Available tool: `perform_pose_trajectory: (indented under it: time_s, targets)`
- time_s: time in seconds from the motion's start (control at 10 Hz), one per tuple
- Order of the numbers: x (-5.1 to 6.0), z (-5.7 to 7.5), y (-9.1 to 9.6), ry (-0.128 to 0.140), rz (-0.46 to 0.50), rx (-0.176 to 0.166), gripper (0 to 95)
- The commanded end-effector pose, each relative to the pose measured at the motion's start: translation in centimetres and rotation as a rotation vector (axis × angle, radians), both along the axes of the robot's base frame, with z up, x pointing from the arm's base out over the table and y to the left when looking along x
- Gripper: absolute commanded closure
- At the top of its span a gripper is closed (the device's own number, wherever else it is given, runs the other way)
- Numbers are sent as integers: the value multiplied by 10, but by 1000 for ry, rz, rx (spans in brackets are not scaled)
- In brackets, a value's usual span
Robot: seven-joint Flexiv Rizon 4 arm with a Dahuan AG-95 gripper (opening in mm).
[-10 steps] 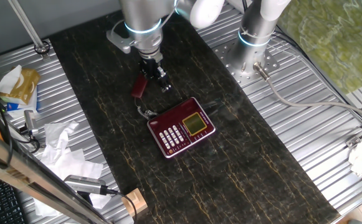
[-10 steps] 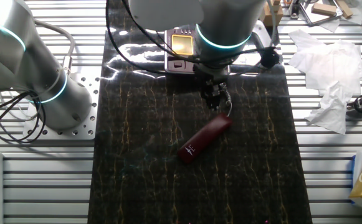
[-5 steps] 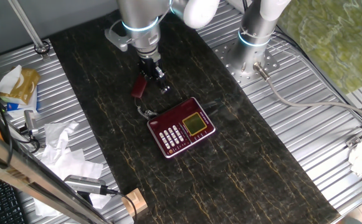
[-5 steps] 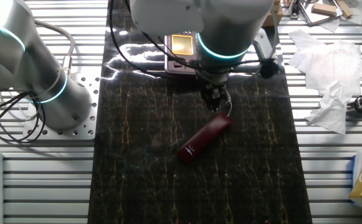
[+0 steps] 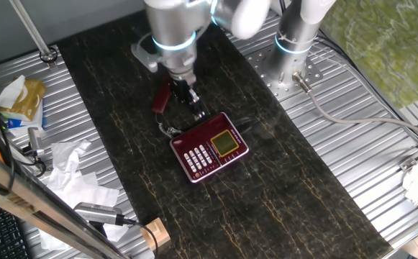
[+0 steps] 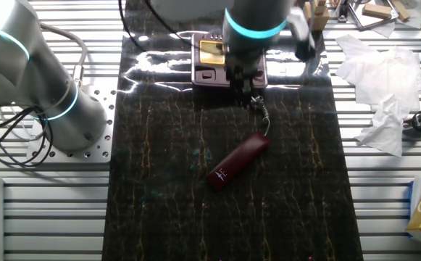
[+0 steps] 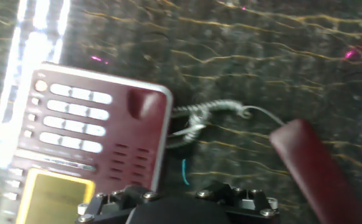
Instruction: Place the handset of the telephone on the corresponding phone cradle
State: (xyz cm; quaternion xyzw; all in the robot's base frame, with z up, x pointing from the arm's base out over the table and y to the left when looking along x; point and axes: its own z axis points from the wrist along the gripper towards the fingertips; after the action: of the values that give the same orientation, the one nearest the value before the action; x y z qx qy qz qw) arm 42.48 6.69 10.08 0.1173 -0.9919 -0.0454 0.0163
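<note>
One fixed view: the gripper (image 5: 192,101) hangs low over the dark marbled bench (image 5: 280,194), between the narrow dark red plastic handset (image 5: 161,98) at ten o'clock and the squarish dark red telephone (image 5: 210,147) at five. The jaws are apart.

The other fixed view: the handset lies flat, untouched, well clear at six o'clock, curly cord (image 6: 262,116) trailing to the base.

Hand view: phone cradle (image 7: 144,149) empty. I'd say the move over the telephone's keypad comes next: go on, leave the handset. Crumpled white tissues (image 6: 380,87) litter the metal surround.
</note>
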Motion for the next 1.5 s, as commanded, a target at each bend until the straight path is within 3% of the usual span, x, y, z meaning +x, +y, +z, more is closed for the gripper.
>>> perform_pose_trajectory:
  time_s: [0.1,0.6,0.9,1.0,1.2,1.5]
  targets:
    - [-2,3,13,2,-25,-7,190]
    - [1,11,43,5,-46,-7,190]
    - [5,9,64,-1,-89,-15,190]
    - [7,6,74,-13,-99,-21,190]
    - [14,5,82,-20,-94,-35,190]
    - [39,15,87,-16,-89,-43,190]
